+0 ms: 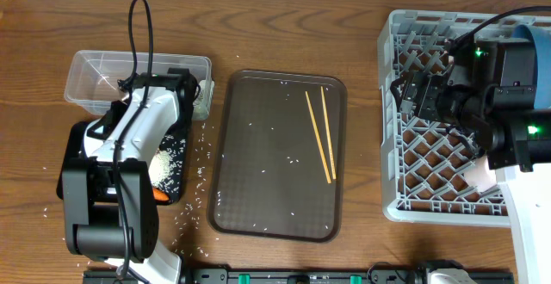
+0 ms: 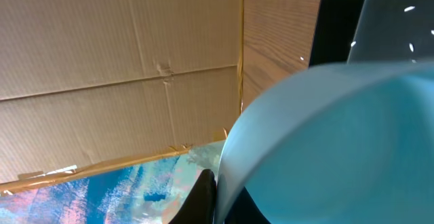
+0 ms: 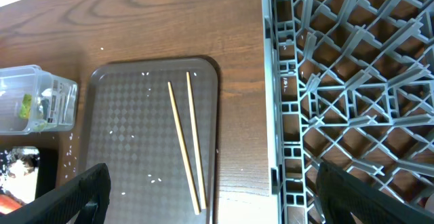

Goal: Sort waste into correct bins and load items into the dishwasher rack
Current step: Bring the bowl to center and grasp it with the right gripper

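My left gripper [image 2: 220,183] is shut on the rim of the light-blue cup [image 2: 339,149], which fills its wrist view. From overhead the left arm hides the cup, above the clear tub [image 1: 95,73] and black tray [image 1: 176,168]. A yellow-green wrapper [image 3: 27,105] lies in the tub and an orange carrot [image 1: 160,194] on the black tray. Over the left edge of the grey dishwasher rack [image 1: 422,168] my right gripper [image 1: 420,95] hangs open and empty. The blue dish [image 1: 535,47] stands at the rack's far right, with a pinkish cup [image 1: 479,176] nearer the front. Two chopsticks [image 1: 320,133] lie apart from both grippers.
The chopsticks rest on a large brown serving tray [image 1: 258,172] in the middle of the table. Rice grains are scattered over that tray, the black tray and the wood between them. A cardboard wall [image 2: 115,54] stands beyond the table's edge.
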Motion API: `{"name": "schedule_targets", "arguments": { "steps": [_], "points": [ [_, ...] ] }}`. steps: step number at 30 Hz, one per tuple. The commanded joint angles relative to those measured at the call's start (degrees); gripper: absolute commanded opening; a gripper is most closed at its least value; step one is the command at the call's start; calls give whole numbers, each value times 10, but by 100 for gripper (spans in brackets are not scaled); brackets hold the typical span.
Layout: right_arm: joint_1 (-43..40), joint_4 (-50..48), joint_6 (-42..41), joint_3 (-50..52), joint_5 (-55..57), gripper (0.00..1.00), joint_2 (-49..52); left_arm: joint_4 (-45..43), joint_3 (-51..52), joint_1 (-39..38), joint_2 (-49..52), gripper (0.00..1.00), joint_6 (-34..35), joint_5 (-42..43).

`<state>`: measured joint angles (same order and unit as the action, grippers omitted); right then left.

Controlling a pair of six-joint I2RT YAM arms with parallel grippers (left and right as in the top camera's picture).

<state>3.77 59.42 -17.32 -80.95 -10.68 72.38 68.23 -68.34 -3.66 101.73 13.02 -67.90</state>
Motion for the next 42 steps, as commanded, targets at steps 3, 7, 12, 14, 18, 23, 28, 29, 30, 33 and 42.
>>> {"name": "schedule_targets", "arguments": {
  "steps": [3, 7, 12, 14, 18, 23, 28, 29, 30, 33, 42],
  "points": [
    [-11, -2, 11, -6, 1, 90, 2, 41, -8, 9, -21, 7, 51, 45],
    [-11, -3, 11, -6, 1, 90, 2, 50, -20, 9, -69, 6, 89, 141],
    [-10, -2, 11, -6, -4, 87, 2, 50, -54, -14, -177, 6, 42, 313],
    [-5, -2, 11, -6, -18, 88, 2, 50, -67, -31, -224, 6, 24, 376],
    [16, -5, 27, -6, -77, 87, 2, 26, -77, -82, -313, 6, 20, 532],
    [77, -7, 26, -6, -110, 88, 2, -35, -77, -161, -384, 6, 5, 644],
    [161, -29, 31, -6, -122, 85, 2, -60, -77, -231, -394, 6, 12, 645],
    [174, -35, 37, -6, -134, 84, 2, -63, -77, -242, -392, 6, 19, 645],
    [187, -43, 44, -6, -147, 82, 2, -67, -77, -253, -388, 6, 24, 645],
    [225, -54, 42, -6, -152, 80, 2, -82, -76, -280, -376, 6, 25, 645],
    [292, -56, 19, -6, -102, 66, 50, -135, -77, -313, -356, 6, 26, 650]
  ]
}}
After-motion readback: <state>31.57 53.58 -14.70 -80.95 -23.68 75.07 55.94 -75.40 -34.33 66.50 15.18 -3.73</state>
